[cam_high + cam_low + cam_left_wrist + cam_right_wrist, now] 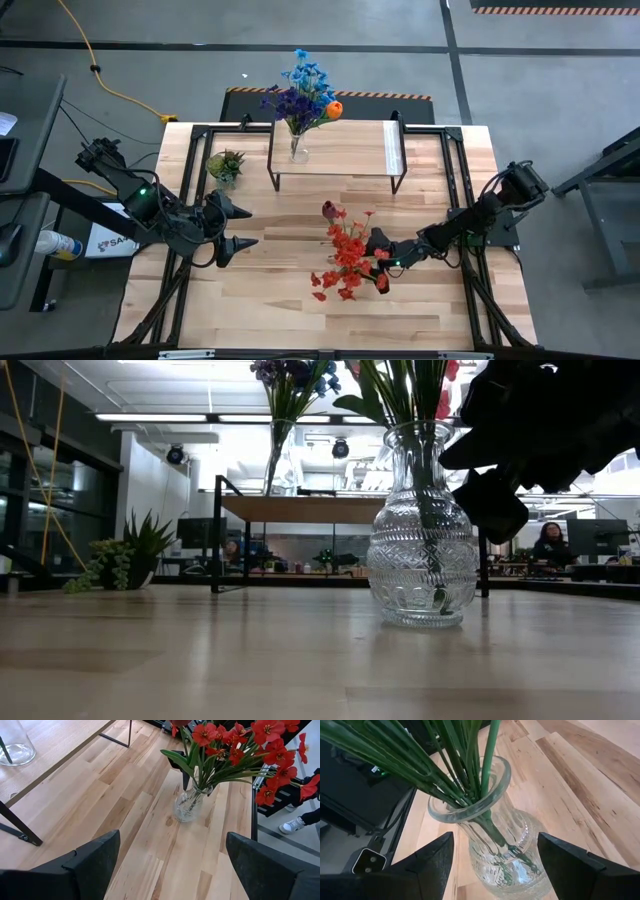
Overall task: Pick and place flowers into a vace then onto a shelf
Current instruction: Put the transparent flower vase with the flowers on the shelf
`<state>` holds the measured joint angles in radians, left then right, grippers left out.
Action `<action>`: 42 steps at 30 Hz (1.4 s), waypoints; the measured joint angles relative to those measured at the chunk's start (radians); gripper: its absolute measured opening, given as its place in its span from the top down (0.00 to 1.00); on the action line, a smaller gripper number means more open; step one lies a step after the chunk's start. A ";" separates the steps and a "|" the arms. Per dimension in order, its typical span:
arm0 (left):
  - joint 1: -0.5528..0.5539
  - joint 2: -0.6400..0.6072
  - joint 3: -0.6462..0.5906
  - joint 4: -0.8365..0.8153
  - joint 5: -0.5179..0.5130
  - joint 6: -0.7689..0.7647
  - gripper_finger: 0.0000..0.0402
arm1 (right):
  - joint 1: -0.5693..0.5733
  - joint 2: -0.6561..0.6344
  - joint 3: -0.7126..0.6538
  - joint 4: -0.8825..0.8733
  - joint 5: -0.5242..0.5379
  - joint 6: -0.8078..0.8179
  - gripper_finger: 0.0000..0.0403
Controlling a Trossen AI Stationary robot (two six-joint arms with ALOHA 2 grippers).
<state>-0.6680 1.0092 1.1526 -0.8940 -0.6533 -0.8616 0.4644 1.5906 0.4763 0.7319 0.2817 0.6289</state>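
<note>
Now we are bracketing the glass vase (pixel 492 840) of red flowers (pixel 347 255), standing mid-bench, with our right claw (pixel 495 865) spread for a grasp, while our left claw (pixel 235 228) is waiting spread, facing it.

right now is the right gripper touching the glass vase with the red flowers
Apart. In the right wrist view the right gripper has its fingers open on either side of the glass vase, with clear wood showing between the left finger and the glass.
</note>
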 joint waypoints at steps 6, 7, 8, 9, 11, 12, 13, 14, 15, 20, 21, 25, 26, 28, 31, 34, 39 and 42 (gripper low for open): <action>0.000 0.000 0.000 0.000 0.000 0.000 0.02 | 0.000 0.000 0.000 0.000 -0.003 0.001 0.31; 0.000 0.000 0.000 0.000 0.000 0.000 0.02 | 0.000 0.000 0.000 0.001 -0.002 0.004 0.31; 0.000 0.000 0.000 0.000 0.000 0.000 0.02 | 0.000 0.000 0.000 0.003 -0.002 0.014 0.31; 0.000 0.000 0.000 0.000 0.000 0.000 0.02 | 0.000 0.000 0.000 0.004 -0.002 0.018 0.31; 0.000 0.000 0.000 0.000 0.000 0.000 0.02 | 0.000 0.000 0.000 0.005 -0.002 0.020 0.31; 0.000 0.000 0.000 0.000 0.000 0.000 0.02 | 0.000 0.000 0.000 0.005 -0.002 0.013 0.31; 0.000 0.000 0.000 0.000 0.000 0.000 0.02 | 0.000 0.000 0.000 0.005 -0.002 0.003 0.31; 0.000 0.000 0.000 0.000 0.000 0.000 0.02 | 0.000 0.000 0.000 0.006 -0.001 -0.003 0.31; 0.000 0.000 0.000 0.000 0.000 0.000 0.02 | 0.000 0.000 0.000 0.005 0.000 -0.006 0.31; 0.000 0.000 0.000 0.000 0.000 0.000 0.02 | 0.000 0.000 0.000 0.006 0.036 -0.009 0.29; 0.000 0.000 0.000 0.000 0.000 0.000 0.02 | 0.000 0.000 0.000 0.006 0.040 -0.010 0.28; 0.000 0.000 0.000 0.000 0.000 0.000 0.02 | 0.000 0.000 0.000 0.009 0.032 -0.028 0.24; 0.000 0.000 0.000 0.000 0.000 0.000 0.02 | 0.000 0.000 0.000 0.016 0.026 -0.033 0.23; 0.000 0.000 0.000 -0.004 0.000 0.000 0.02 | 0.000 0.000 0.000 0.034 0.026 -0.048 0.21; 0.000 0.000 0.000 -0.007 0.000 0.000 0.02 | 0.000 0.000 0.000 0.060 0.032 -0.079 0.18; 0.000 0.000 0.000 -0.008 0.000 0.000 0.02 | 0.000 0.000 0.000 0.065 0.047 -0.093 0.15; 0.000 0.000 0.000 -0.008 0.000 0.000 0.02 | 0.000 0.000 0.000 0.061 0.059 -0.117 0.13; 0.000 0.000 0.000 -0.008 0.000 0.000 0.02 | 0.000 0.000 0.000 0.060 0.087 -0.131 0.13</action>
<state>-0.6678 1.0092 1.1526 -0.9016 -0.6533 -0.8614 0.4644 1.5906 0.4767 0.7921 0.3687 0.4976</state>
